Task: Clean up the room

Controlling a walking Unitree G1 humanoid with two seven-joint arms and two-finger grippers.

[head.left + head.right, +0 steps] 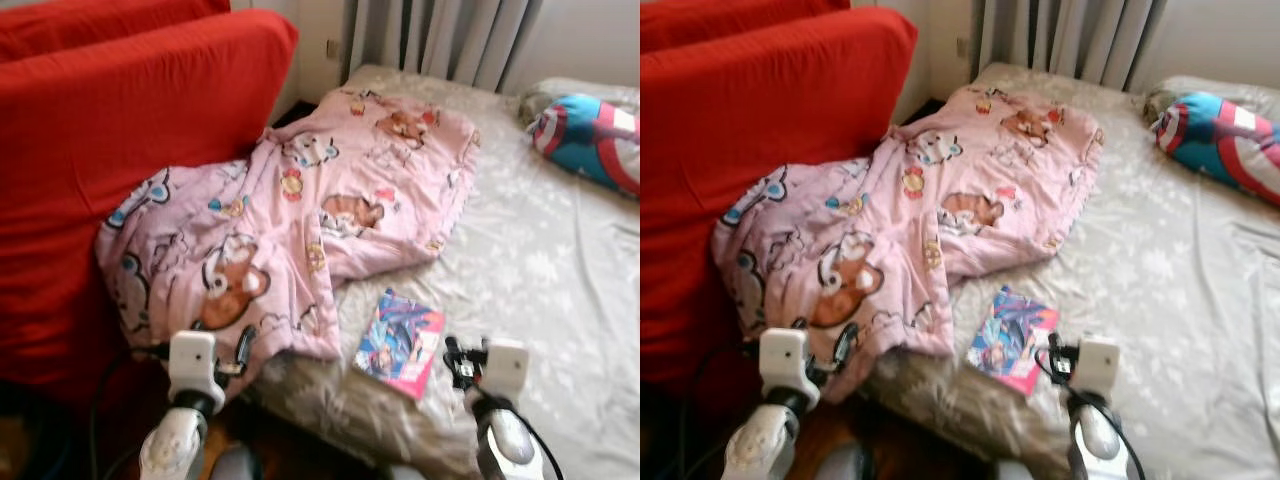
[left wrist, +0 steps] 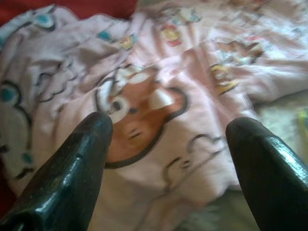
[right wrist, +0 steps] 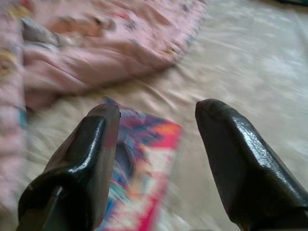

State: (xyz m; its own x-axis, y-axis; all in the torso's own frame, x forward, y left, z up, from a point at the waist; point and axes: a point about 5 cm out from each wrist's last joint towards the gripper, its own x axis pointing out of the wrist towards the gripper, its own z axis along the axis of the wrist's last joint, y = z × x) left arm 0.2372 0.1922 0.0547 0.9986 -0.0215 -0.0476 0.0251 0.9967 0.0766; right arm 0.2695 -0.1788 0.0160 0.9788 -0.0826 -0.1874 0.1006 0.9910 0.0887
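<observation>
Well, the thin, light book lies flat near the bed's front edge, so the wide-open right gripper should pinch its edge, while the left gripper gapes over the soft blanket.

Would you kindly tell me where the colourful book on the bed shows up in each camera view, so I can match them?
Left eye view: book low, right of centre, on the bed.
Right eye view: book low centre.
Left wrist view: not identifiable.
Right wrist view: book beyond the open right gripper.
Shared landmark: pink blanket, beside the book.
</observation>
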